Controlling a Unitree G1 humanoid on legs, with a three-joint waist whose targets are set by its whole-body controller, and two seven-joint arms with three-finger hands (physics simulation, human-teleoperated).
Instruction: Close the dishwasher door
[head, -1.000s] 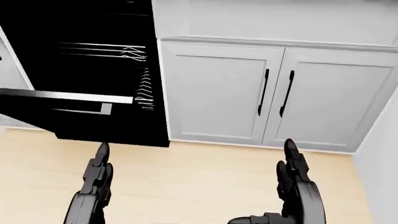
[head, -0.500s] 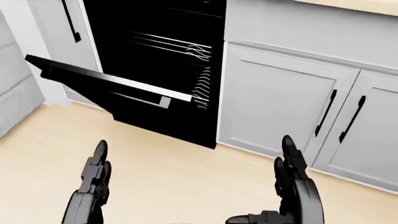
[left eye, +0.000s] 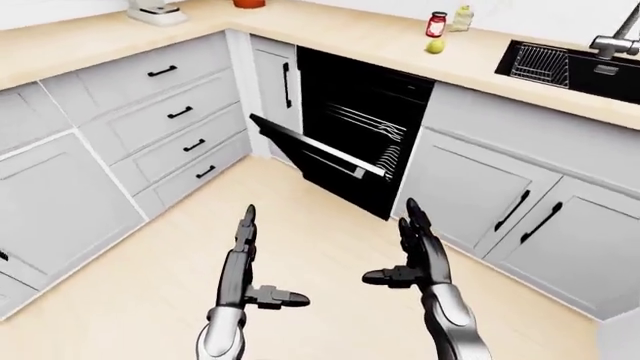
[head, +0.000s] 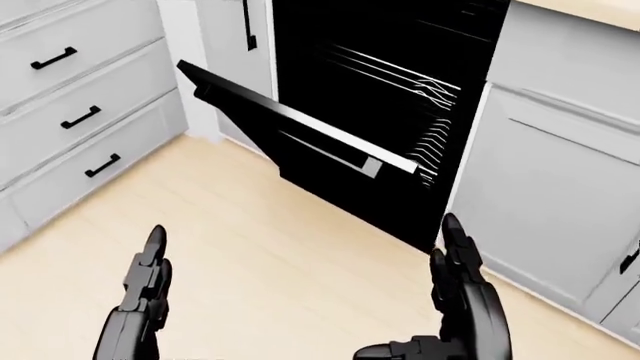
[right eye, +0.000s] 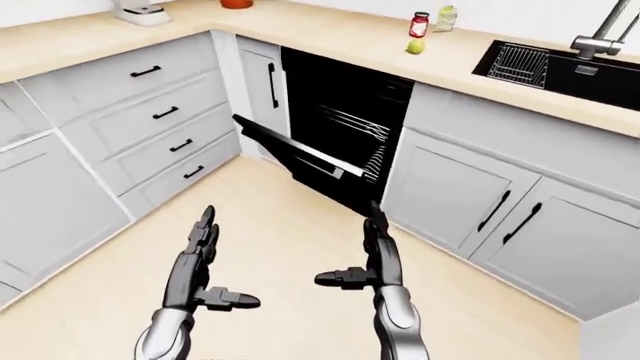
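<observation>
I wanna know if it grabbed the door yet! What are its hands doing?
Left hand: open, holding nothing.
Right hand: open, holding nothing, not touching the dishwasher door.

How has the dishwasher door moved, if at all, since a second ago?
No. The dishwasher door hangs partly open at the same angle to its cavity; its slide right in the head view is camera motion, since the cabinets shift too.

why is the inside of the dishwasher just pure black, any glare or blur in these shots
Head view: the dishwasher interior renders flat black, only thin white rack lines showing. Left-eye view: the dishwasher door edge catches a bright strip; no blur. Right-eye view: sharp, even light, soft shadows.
</observation>
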